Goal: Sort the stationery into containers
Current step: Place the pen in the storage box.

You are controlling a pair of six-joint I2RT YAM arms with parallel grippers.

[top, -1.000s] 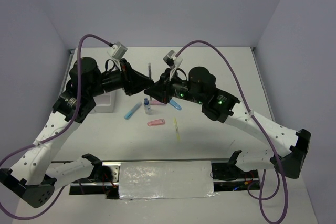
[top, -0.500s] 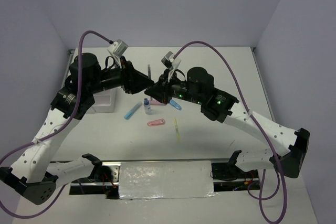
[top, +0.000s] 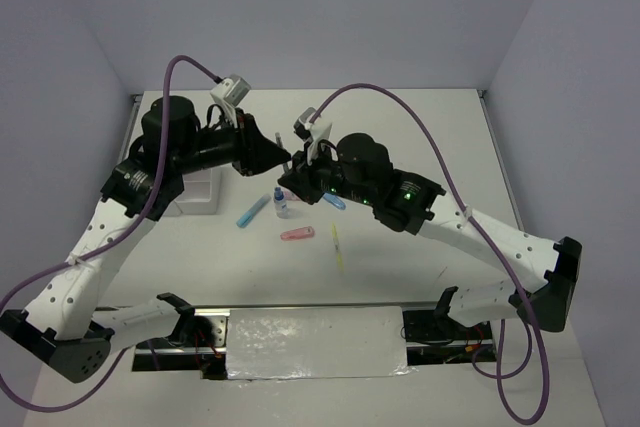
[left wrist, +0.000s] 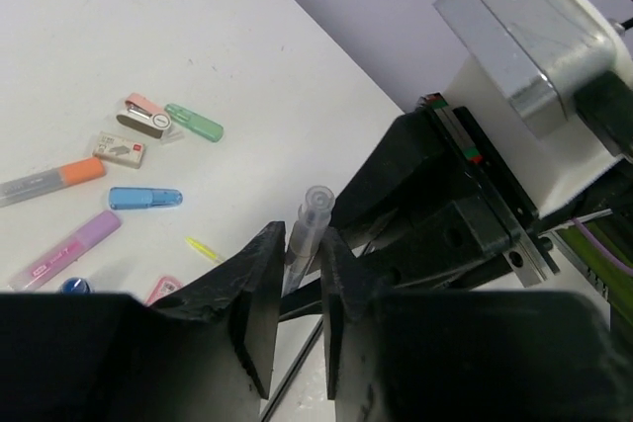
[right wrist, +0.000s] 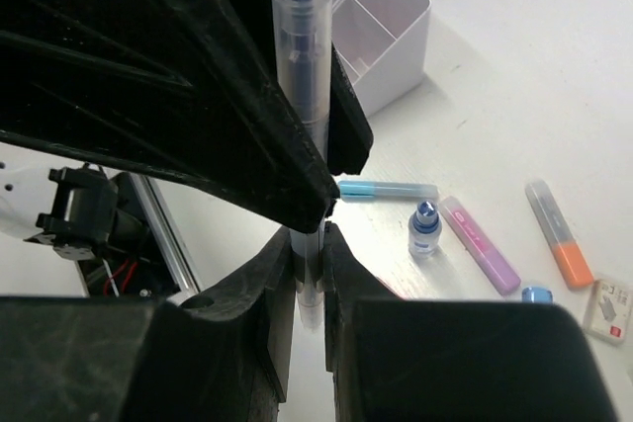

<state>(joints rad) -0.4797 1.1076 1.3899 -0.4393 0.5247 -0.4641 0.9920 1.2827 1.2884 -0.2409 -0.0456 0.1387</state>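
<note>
currently both tools are around one clear pen [left wrist: 310, 216] in the air above the table's middle. the left gripper [left wrist: 297, 256] is closing around its barrel, and the right gripper [right wrist: 310, 249] clamps the same pen. the white organizer [right wrist: 396, 66] sits on the table to the left, well apart. a blue-capped bottle [right wrist: 425, 227] stands upright just beside a pink marker [right wrist: 478, 242].

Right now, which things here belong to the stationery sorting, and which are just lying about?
Part of the job: clear pen, clamped by right gripper; organizer; blue marker; bottle; orange-tipped marker; green marker; yellow pen.

Just lying about: purple cables; silver panel at the near edge.
</note>
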